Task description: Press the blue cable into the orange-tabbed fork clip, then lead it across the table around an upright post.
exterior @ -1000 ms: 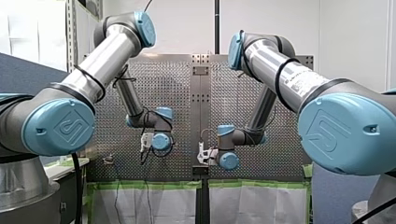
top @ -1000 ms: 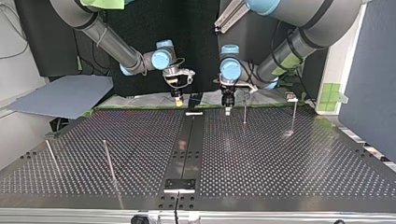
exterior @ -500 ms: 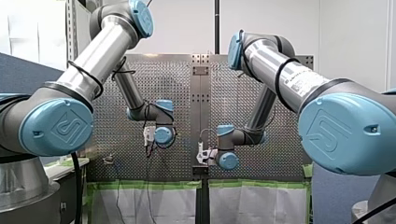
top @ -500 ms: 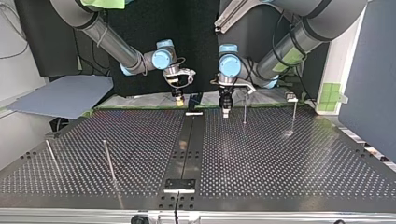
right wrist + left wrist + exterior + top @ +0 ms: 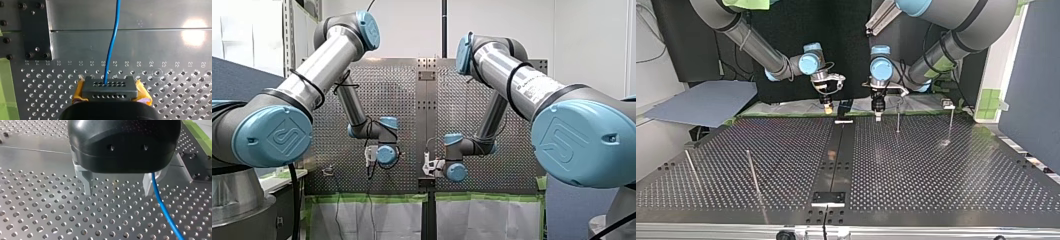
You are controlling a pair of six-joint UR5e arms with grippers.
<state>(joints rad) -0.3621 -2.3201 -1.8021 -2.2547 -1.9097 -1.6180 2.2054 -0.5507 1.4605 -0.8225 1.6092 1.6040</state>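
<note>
– At the twelve-o'clock edge of the tabletop (image 5: 936, 170) in the top view, what do the two grippers have?

– My right gripper (image 5: 110, 93) has its yellow pads (image 5: 78, 93) clamped on a black block (image 5: 110, 86) full of small holes. The blue cable (image 5: 113, 37) comes out of the block's face and runs straight ahead of it, over the tabletop.

– And the other one?

– My left gripper (image 5: 117, 192) hangs close over the holes. Its metal fingers (image 5: 87, 183) are spread wide with nothing between them. The cable passes just outside one finger; I cannot tell whether it touches.

– How do they stand to each other?

– In the top view my left gripper is at three o'clock of my right one, a little apart. A thin upright post (image 5: 898, 120) stands near my left gripper, also at its three o'clock.
</note>
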